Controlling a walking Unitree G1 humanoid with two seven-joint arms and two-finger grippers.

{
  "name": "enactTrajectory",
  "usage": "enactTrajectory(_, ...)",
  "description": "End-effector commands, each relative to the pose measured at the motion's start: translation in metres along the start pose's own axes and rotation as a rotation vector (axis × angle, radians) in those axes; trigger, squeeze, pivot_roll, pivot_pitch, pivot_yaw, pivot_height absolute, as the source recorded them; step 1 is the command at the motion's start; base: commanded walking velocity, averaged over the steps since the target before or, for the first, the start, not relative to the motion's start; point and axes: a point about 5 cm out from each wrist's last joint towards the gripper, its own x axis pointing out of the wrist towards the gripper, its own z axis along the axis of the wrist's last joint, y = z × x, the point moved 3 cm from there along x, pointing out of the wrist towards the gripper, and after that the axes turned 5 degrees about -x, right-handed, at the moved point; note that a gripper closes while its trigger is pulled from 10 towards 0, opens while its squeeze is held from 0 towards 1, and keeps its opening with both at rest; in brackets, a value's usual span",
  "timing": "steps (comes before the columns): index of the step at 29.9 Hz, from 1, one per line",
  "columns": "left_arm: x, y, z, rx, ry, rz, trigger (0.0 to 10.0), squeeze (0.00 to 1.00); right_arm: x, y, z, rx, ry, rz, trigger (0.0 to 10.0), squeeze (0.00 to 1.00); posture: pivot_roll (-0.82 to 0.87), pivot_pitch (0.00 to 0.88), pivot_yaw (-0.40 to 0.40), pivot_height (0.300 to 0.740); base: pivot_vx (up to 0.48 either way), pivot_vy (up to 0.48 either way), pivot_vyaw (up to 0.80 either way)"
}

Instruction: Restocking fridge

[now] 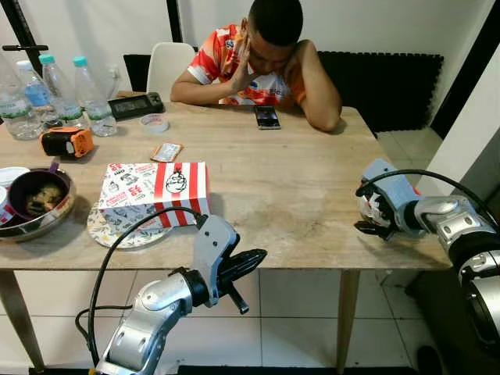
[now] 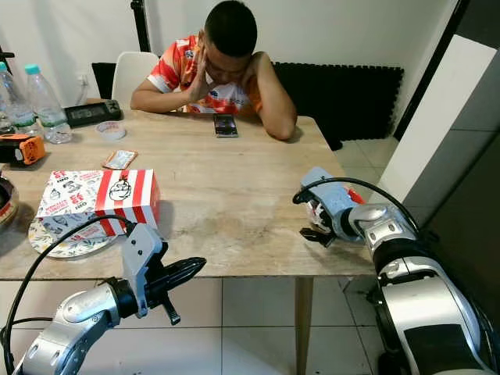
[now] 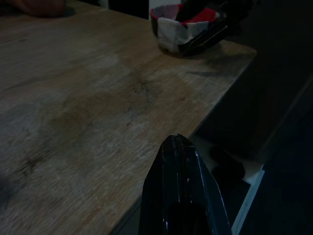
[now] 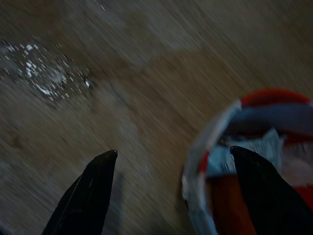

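Right claw (image 4: 173,161) sits at the right edge of the tabletop (image 1: 289,187), fingers spread wide. One finger is over the opening of a small red-and-white paper cup (image 4: 254,161), the other is outside its wall above the bare wood. Nothing is clamped yet; the rim lies between the fingers. In the head views the same cup (image 2: 320,211) is mostly hidden behind the wrist and its cable, close to the table's right-hand edge.

Left claw (image 1: 254,259) is held just off the front edge of the tabletop, below the striped box, fingers pressed together and empty, pointing across toward the cup.

Handling, as a judgement: the cup looks like thin paper with something crumpled in it, so light, soft-walled and easy to crush or tip. Best hold is probably a gentle pinch on the wall near the rim, as the fingers are already set, or around the body. Too much squeeze would fold it; a sideways nudge could push it off the edge.

Farther out: a red-and-white striped food box (image 1: 156,191) on a patterned plate (image 1: 117,232) at the left front, a metal bowl (image 1: 35,205) with food at the far left, and water bottles (image 1: 58,90) at the back left. A person (image 1: 262,55) sits across the table, leaning on an elbow, with a phone (image 1: 267,117) lying in front of them. No fridge in sight.
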Motion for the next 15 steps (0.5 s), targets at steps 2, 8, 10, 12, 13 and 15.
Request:
enactTrajectory(2, -0.001, 0.0, 0.001, 0.011, 0.013, -0.012, 10.0, 0.0, 0.002, 0.005, 0.015, 0.005, -0.058, 0.042, 10.0, 0.0, 0.09, 0.049, -0.059, 0.74, 0.0, 0.0, 0.0)
enactTrajectory(8, -0.001, 0.001, 0.001, 0.016, 0.016, -0.012, 10.0, 0.0, 0.011, 0.028, 0.029, -0.038, -0.085, 0.179, 10.0, 0.0, 0.09, 0.048, -0.061, 0.74, 0.0, 0.0, 0.0)
enactTrajectory(10, -0.001, 0.0, 0.002, 0.016, 0.013, -0.009, 10.0, 0.0, 0.011, 0.028, 0.03, -0.043, -0.087, 0.178, 10.0, 0.0, 0.09, 0.047, -0.066, 0.74, 0.0, 0.0, 0.0)
enactTrajectory(12, 0.0, 0.0, 0.002, 0.015, 0.012, -0.008, 10.0, 0.0, 0.011, 0.028, 0.03, -0.042, -0.086, 0.175, 10.0, 0.0, 0.09, 0.047, -0.066, 0.74, 0.0, 0.0, 0.0)
enactTrajectory(13, 0.0, 0.0, 0.002, 0.015, 0.012, -0.008, 10.0, 0.0, 0.011, 0.027, 0.029, -0.041, -0.082, 0.171, 9.8, 0.0, 0.09, 0.048, -0.067, 0.74, 0.0, 0.0, 0.0)
enactTrajectory(15, -0.001, -0.001, 0.002, 0.015, 0.014, -0.009, 10.0, 0.0, 0.011, 0.027, 0.029, -0.042, -0.08, 0.175, 9.3, 0.0, 0.09, 0.048, -0.067, 0.74, 0.0, 0.0, 0.0)
